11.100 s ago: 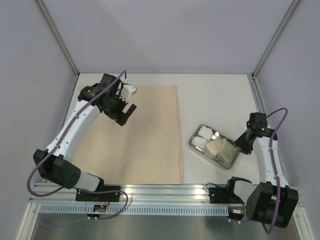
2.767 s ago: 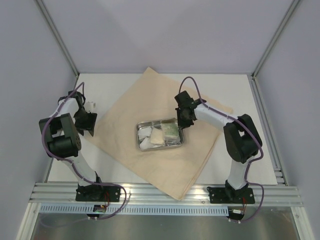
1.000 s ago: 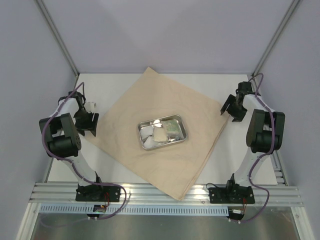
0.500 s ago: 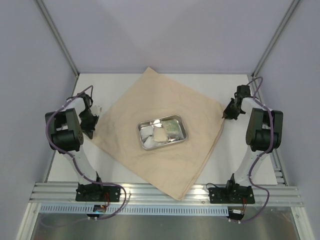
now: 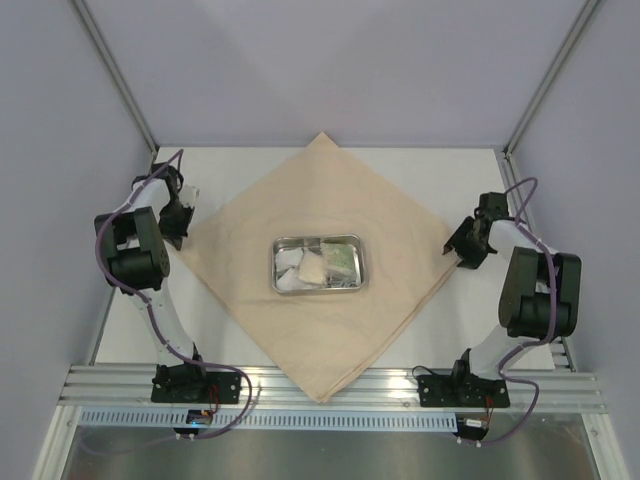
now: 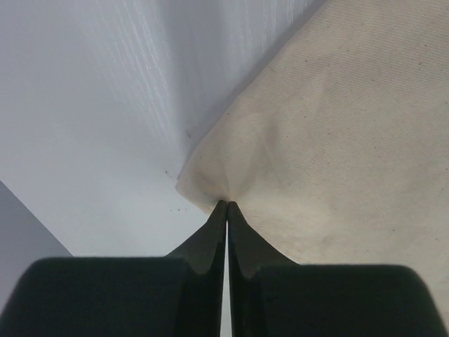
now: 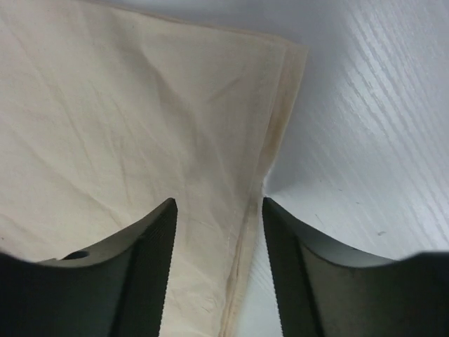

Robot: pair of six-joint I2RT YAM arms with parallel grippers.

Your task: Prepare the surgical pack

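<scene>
Beige cloth (image 5: 330,330), seemingly soft and limp, lies spread on the surface (image 5: 450,180), tray (image 5: 273,262) weighting its centre; corners are best pinched. Left hand (image 6: 226,205) clamps one corner; right hand (image 7: 219,203) gapes astride another.

The steel tray (image 5: 362,265), with gauze squares (image 5: 290,272) laid in it, is set mid-cloth sheet (image 5: 330,340), between the left gripper (image 6: 226,206) and right gripper (image 7: 219,210), each placed at an opposite corner.
</scene>
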